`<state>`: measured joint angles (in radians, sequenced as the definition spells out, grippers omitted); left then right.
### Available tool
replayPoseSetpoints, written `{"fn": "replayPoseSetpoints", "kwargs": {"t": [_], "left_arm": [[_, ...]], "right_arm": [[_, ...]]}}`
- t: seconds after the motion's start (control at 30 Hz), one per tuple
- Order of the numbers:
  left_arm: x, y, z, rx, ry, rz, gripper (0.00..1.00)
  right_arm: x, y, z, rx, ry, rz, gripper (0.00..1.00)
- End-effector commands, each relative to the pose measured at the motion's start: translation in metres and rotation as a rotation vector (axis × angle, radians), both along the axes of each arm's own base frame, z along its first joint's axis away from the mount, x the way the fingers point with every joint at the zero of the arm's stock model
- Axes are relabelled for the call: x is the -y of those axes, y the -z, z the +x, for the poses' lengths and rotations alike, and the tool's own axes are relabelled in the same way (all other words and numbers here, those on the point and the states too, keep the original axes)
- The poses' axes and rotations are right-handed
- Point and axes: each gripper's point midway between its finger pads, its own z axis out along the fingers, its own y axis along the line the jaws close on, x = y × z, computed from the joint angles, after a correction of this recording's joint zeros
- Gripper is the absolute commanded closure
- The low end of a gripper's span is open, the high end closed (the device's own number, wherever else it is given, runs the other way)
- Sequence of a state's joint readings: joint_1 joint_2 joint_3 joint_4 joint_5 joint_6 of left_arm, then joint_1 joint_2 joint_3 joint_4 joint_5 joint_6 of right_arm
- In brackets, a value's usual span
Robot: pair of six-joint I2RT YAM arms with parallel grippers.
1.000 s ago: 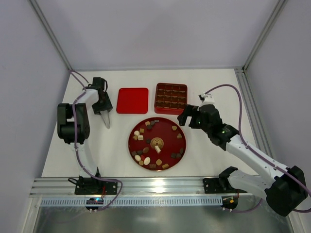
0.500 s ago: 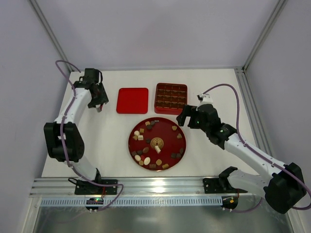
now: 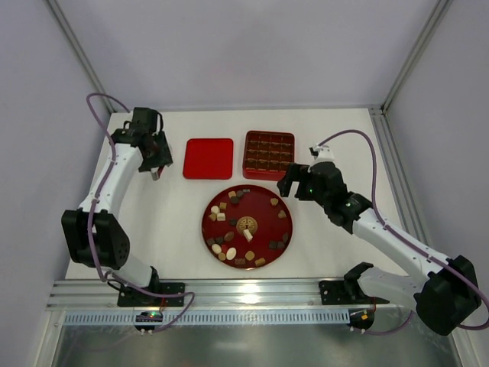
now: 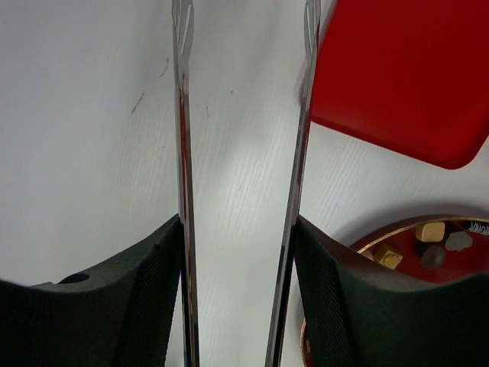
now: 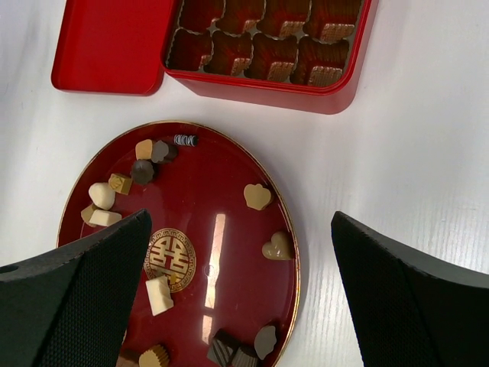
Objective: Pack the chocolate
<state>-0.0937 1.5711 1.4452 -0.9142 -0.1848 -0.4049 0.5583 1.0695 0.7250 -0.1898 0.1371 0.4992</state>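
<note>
1. the left gripper [image 3: 156, 165] hangs over bare white table [image 3: 336, 138]; its two long thin fingers [image 4: 182, 153] stand apart with nothing between them.
2. just off its right finger lies a flat red square lid [image 4: 405, 69], and the rim of the round red plate [image 3: 263, 210] shows nearer to me on that same side.
3. the right gripper [image 5: 241, 222] is spread wide and empty, poised above the plate's far edge.
4. the chocolate [image 5: 257, 196] lies loose on the plate under and around this gripper: dark, tan and cream pieces scattered round a gold emblem [image 5: 170, 258].
5. ahead of the right gripper stands the square red box [image 5: 267, 84] with grid cells; i cannot tell whether any cell is filled.
6. pale grey walls and metal frame posts close the table in, with a metal rail [image 3: 252, 294] at the arms' bases.
</note>
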Motion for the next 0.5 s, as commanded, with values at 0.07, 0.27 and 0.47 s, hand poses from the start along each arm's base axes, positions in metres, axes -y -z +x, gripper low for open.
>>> {"fn": "replayPoseSetpoints", "kwargs": {"t": [0.07,0.27,0.47], "left_arm": [[0.013,-0.043,-0.007,0.093,0.071,-0.014,0.44],[0.032,-0.055,-0.019,0.114,0.131,-0.029,0.49],[0.055,-0.069,-0.039,0.14,0.202,-0.068,0.49]], "right_arm": [[-0.001,-0.034,0.013,0.085,0.015,0.011,0.0],[0.006,-0.039,0.013,0.101,0.032,-0.015,0.0],[0.011,-0.047,0.014,0.118,0.043,-0.037,0.0]]}}
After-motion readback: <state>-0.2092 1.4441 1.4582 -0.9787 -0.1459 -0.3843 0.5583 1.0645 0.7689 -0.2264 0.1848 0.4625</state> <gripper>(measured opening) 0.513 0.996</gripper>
